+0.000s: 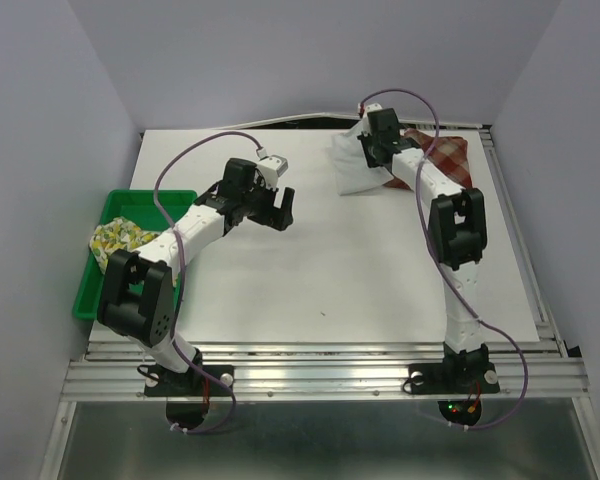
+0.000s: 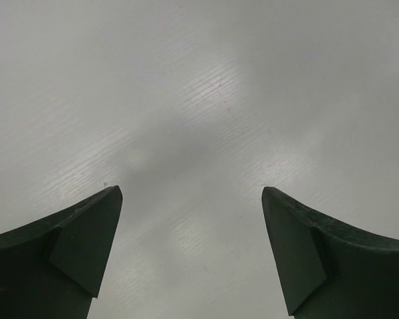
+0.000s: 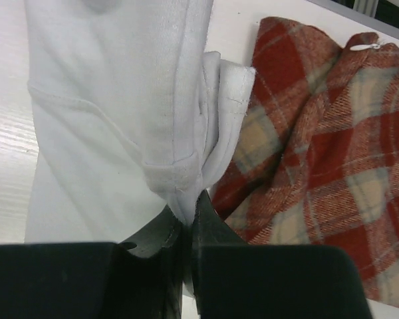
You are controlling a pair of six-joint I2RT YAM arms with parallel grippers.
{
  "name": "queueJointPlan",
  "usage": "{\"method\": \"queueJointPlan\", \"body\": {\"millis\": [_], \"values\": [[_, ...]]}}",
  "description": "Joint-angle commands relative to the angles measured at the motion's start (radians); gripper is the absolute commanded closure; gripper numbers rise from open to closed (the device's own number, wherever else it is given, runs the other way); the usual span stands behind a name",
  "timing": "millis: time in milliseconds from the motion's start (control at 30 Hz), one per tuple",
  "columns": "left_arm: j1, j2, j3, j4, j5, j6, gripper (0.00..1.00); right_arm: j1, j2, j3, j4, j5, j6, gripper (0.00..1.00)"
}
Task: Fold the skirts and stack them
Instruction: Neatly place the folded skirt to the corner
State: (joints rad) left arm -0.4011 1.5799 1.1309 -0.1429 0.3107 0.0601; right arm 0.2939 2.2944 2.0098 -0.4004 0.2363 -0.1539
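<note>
My right gripper (image 1: 377,150) is shut on an edge of the plain white skirt (image 1: 352,165) at the table's far right; in the right wrist view the white skirt (image 3: 113,119) bunches up from my closed jaws (image 3: 189,216). The red-and-cream plaid skirt (image 1: 445,155) lies just right of it, partly under the arm, and fills the right of the wrist view (image 3: 319,153). The fruit-print skirt (image 1: 120,240) lies crumpled in the green tray (image 1: 145,200) at the left. My left gripper (image 1: 270,208) is open and empty over bare table (image 2: 193,193).
The white tabletop (image 1: 320,270) spreads between the arms. The green tray sits at the table's left edge. A metal rail (image 1: 320,375) runs along the near edge. Grey walls close in the left, right and back.
</note>
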Motion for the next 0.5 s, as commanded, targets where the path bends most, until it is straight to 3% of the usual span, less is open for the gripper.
{"method": "queueJointPlan", "body": {"millis": [0, 467], "values": [[0.004, -0.043, -0.006, 0.014, 0.014, 0.023, 0.01, -0.022, -0.016, 0.055, 0.02, 0.046, -0.045, 1.0], [0.004, -0.037, -0.014, 0.023, 0.027, 0.021, 0.02, -0.124, -0.041, 0.118, 0.021, 0.021, -0.098, 1.0]]}}
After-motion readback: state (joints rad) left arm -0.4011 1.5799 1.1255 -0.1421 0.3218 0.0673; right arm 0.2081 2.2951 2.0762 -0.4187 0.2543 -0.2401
